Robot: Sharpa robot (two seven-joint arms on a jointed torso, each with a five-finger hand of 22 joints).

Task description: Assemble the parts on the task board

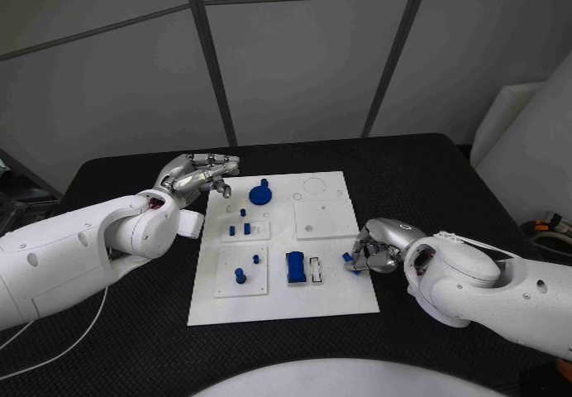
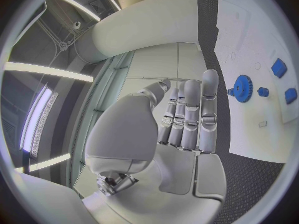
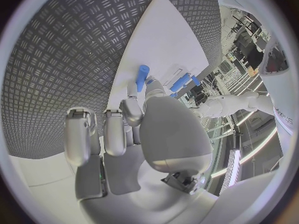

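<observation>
While the black surface [image 1: 131,347] carries the white board [image 1: 340,298] at its middle, the work in hand looks like the fetching of one small part for seating. Along the board's left edge, toward its far corner, the left robot hand [image 1: 197,175] hovers with straight, close-lying fingers and holds nothing. At the board's right edge, nearer the front corner, the right robot hand [image 1: 374,251] pinches a short blue peg [image 3: 142,77] between thumb and a finger, the peg standing out from the fingertips over the board's rim. On the board itself lie a raised white square [image 1: 324,220] toward the far right, a blue gear [image 1: 261,194] near the far left corner, a blue block [image 1: 296,267] beside a narrow white slot piece [image 1: 316,270] near the middle front, and several small blue pegs [image 1: 245,228] seated in the left-hand plates. My judgement is that the peg is picked up but not yet placed. Next the right robot hand would need to carry it inward over a free hole, turn it upright, line it up and press down; which hole is meant I cannot tell.
</observation>
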